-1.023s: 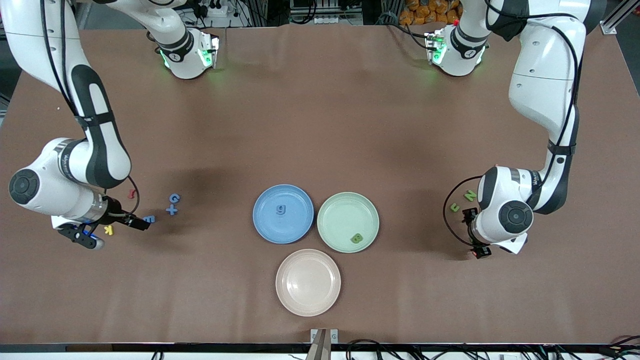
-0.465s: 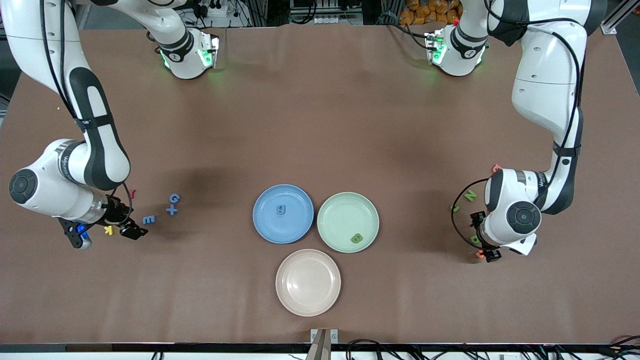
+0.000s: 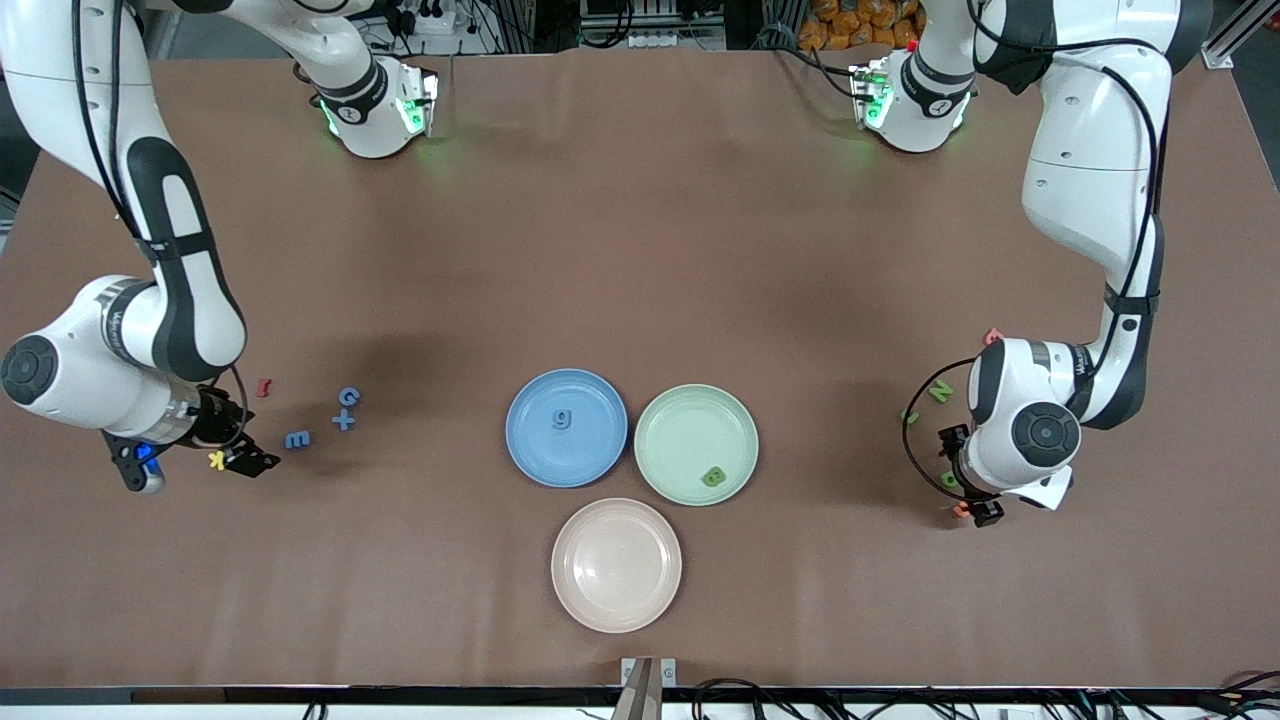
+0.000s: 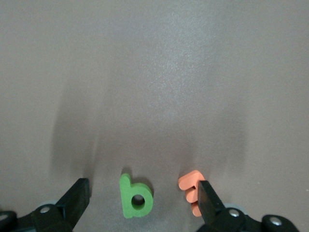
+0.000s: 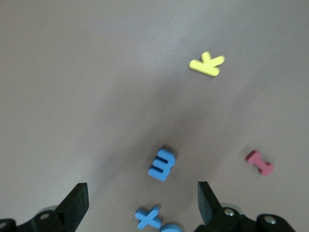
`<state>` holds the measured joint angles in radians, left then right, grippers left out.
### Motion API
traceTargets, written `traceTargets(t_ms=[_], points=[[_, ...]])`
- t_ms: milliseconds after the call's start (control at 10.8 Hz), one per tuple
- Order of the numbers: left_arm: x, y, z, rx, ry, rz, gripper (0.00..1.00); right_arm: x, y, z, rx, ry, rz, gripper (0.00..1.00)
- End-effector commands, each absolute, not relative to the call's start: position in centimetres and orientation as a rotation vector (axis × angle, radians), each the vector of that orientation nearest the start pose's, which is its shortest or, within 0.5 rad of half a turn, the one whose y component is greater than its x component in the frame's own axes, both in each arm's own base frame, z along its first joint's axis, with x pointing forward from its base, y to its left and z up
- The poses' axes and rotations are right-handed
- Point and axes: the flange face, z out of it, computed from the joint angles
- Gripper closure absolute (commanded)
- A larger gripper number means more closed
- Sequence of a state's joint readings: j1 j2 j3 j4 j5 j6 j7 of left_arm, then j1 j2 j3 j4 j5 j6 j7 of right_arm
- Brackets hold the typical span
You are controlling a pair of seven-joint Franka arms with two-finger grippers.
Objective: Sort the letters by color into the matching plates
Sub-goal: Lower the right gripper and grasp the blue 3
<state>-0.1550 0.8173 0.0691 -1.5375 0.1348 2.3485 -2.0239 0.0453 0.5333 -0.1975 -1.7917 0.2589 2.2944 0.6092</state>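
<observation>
At lower right of the front view, left gripper (image 4: 140, 203) open around green b (image 4: 135, 196); right gripper (image 5: 140, 205) open above blue E (image 5: 162, 165).

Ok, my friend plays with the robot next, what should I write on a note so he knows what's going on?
Left gripper: open, low over the green b, beside an orange letter.
Right gripper: open, over the blue E and blue cross.
Done: blue g in the blue plate; green B in the green plate.
Left: blue E, cross and G at the right arm's end; green b and N at the left arm's end.
</observation>
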Motion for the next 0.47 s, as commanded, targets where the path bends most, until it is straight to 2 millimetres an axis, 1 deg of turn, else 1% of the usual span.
traceTargets(t_ms=[0, 93, 186, 279, 372], points=[[70.8, -6.4, 18.7, 1.857, 2.578, 0.238, 0.0, 64.6, -9.2, 25.6, -2.644, 1.523, 0.059, 0.06], [70.9, -6.6, 19.0, 1.814, 2.599, 0.237, 0.0, 64.8, -8.9, 25.8, -2.586, 1.618, 0.035, 0.0], [70.9, -6.6, 19.1, 1.783, 2.617, 0.237, 0.0, 65.1, -8.7, 26.0, -2.508, 1.72, 0.004, 0.0], [70.8, -6.9, 19.2, 1.756, 2.632, 0.234, 0.0, 65.2, -8.4, 25.4, -2.445, 1.829, 0.006, 0.0], [70.6, -7.4, 18.9, 1.739, 2.65, 0.23, 0.0, 65.2, -8.2, 25.0, -2.438, 1.844, 0.012, 0.0]])
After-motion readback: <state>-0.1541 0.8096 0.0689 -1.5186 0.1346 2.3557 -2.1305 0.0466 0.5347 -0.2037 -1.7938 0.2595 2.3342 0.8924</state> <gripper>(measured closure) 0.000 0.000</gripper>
